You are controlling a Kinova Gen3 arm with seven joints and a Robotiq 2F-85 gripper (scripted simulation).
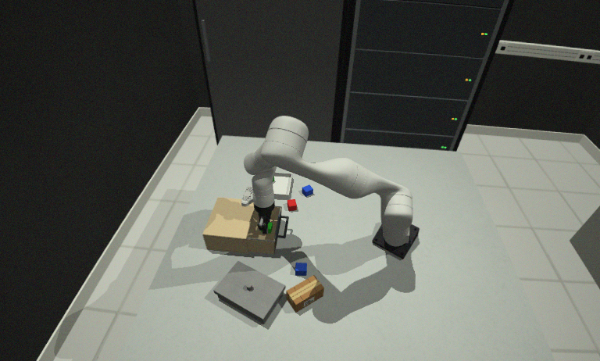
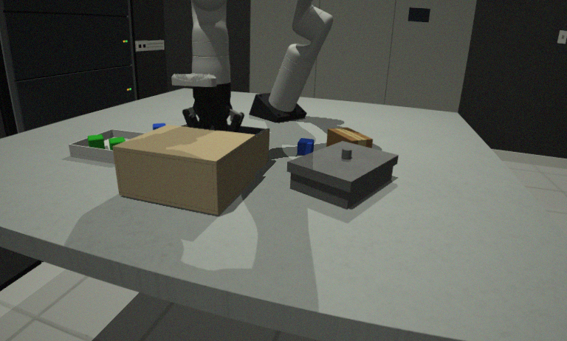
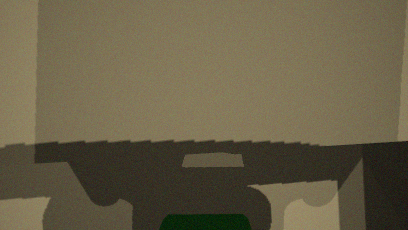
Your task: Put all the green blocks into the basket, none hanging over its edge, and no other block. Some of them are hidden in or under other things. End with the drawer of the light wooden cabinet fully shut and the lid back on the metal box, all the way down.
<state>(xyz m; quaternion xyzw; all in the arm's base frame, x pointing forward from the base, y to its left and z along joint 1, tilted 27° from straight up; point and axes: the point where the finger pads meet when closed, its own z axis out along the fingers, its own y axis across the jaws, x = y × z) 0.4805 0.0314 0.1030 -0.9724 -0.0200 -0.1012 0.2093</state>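
I have a green block point(image 1: 269, 226) pinched between the fingers of the gripper point(image 1: 264, 225), down inside the pulled-out drawer point(image 1: 279, 233) of the light wooden cabinet point(image 1: 228, 226). On my wrist view only the block's top edge point(image 3: 205, 221) shows at the bottom of the frame, with the drawer floor beyond it in shadow. From the exterior view the cabinet point(image 2: 184, 162) hides the fingertips; I see just the dark gripper body point(image 2: 211, 111) sunk behind its top.

Beyond the cabinet, on the side away from the metal box, sits the basket point(image 2: 84, 149), a shallow grey tray holding two green blocks point(image 2: 95, 141) and point(image 2: 116, 142). Near the cabinet's drawer side, toward the basket, lie a red block point(image 1: 291, 205) and a blue block point(image 1: 307, 190).

On the cabinet's other side stands the metal box point(image 1: 248, 295) with its lid point(image 2: 342, 162) seated and a small knob on top. Between it and the cabinet's drawer corner lies a second blue block point(image 1: 300, 268), and just beside the box rests a small cardboard carton point(image 1: 305, 292).
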